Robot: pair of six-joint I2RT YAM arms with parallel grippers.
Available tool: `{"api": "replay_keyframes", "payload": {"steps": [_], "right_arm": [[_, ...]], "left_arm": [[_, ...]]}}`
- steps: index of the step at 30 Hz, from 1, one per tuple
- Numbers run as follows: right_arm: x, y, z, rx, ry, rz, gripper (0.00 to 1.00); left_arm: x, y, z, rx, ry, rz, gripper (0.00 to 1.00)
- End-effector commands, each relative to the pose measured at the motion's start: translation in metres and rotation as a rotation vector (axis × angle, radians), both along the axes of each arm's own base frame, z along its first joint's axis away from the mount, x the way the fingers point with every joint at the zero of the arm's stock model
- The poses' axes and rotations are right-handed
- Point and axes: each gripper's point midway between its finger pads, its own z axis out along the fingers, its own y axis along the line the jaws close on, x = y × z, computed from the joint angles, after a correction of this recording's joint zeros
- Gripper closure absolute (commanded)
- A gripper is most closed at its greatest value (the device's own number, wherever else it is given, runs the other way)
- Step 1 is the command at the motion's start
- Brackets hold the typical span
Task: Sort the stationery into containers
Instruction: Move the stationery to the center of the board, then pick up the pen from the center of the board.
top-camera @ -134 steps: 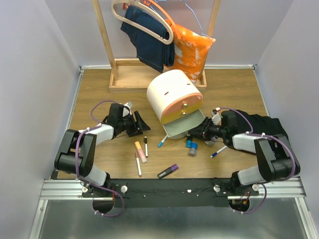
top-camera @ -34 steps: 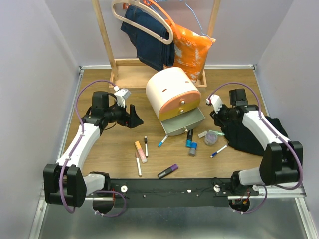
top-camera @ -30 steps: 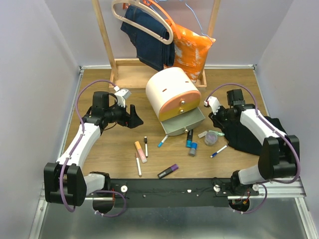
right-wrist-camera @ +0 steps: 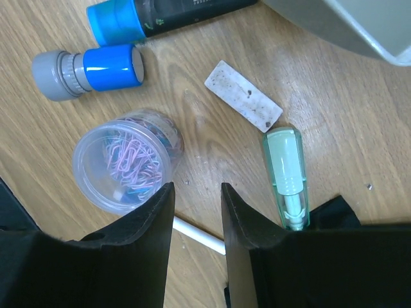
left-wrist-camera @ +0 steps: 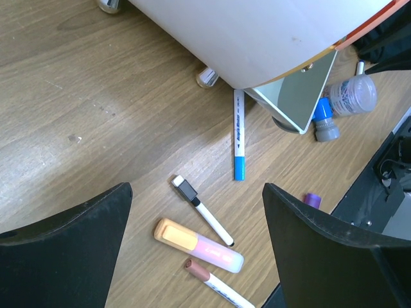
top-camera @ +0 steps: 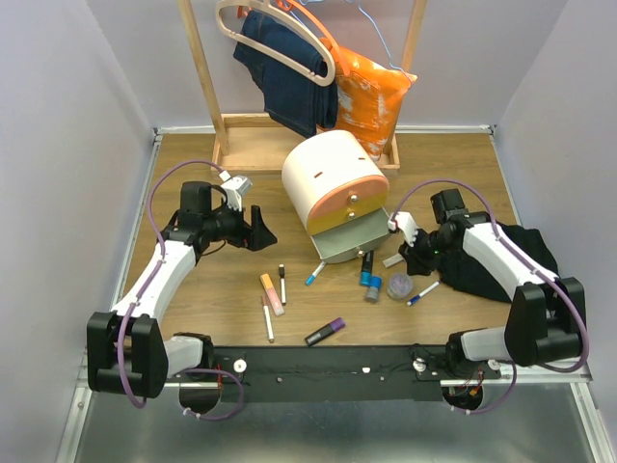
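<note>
The cream cabinet point(top-camera: 333, 183) has its lower grey drawer point(top-camera: 352, 239) pulled open. Pens lie in front of it: a blue-capped pen point(top-camera: 315, 274), an orange-pink highlighter point(top-camera: 271, 294), a small black-capped pen point(top-camera: 281, 284), a white marker point(top-camera: 267, 318) and a purple marker point(top-camera: 325, 332). My left gripper point(left-wrist-camera: 199, 247) is wide open and empty above the highlighter point(left-wrist-camera: 198, 246). My right gripper point(right-wrist-camera: 196, 192) is narrowly open and empty over bare wood, beside a clear tub of paper clips point(right-wrist-camera: 126, 168). Near it lie a grey eraser point(right-wrist-camera: 243, 104) and a green-clear pen point(right-wrist-camera: 286, 176).
A dark cloth point(top-camera: 501, 256) lies at the right, behind my right arm. A wooden rack point(top-camera: 289, 145) with jeans and an orange bag stands behind the cabinet. A black blue-capped marker point(top-camera: 367, 265) and a blue-grey capped item point(top-camera: 373, 288) lie by the drawer.
My right gripper has moved left and nearer, from the cloth's edge to the paper-clip tub. The tub has shifted a little toward the front left. The left gripper has risen and opened wider.
</note>
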Motion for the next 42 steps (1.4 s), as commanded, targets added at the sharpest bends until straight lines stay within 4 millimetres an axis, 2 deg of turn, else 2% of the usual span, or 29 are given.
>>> {"api": "replay_keyframes", "payload": {"steps": [1, 12, 17, 20, 26, 27, 34, 42], "right_arm": [[0.002, 0.003, 0.006, 0.014, -0.021, -0.049, 0.57], [0.016, -0.002, 0.019, -0.004, -0.092, -0.1, 0.55], [0.029, -0.001, 0.028, 0.004, -0.116, -0.129, 0.53], [0.038, -0.006, 0.027, -0.02, -0.141, -0.135, 0.5], [0.057, -0.023, 0.019, -0.078, -0.208, -0.114, 0.34], [0.06, -0.025, 0.014, -0.092, -0.203, -0.102, 0.25], [0.071, -0.033, 0.001, -0.102, -0.207, 0.001, 0.25], [0.079, -0.036, -0.019, -0.118, -0.194, 0.104, 0.28]], "left_arm": [[-0.005, 0.001, 0.003, -0.015, -0.014, 0.005, 0.09], [-0.007, 0.004, 0.006, -0.016, -0.025, 0.016, 0.09], [-0.008, 0.005, 0.008, -0.012, -0.037, 0.014, 0.08], [-0.008, 0.008, 0.006, -0.001, -0.037, 0.016, 0.08], [-0.008, 0.009, 0.007, 0.007, -0.033, 0.012, 0.08], [-0.008, 0.009, 0.007, 0.007, -0.033, 0.01, 0.08], [-0.008, 0.013, 0.001, 0.028, -0.004, 0.007, 0.08], [0.005, 0.02, 0.001, 0.072, -0.005, 0.016, 0.08]]}}
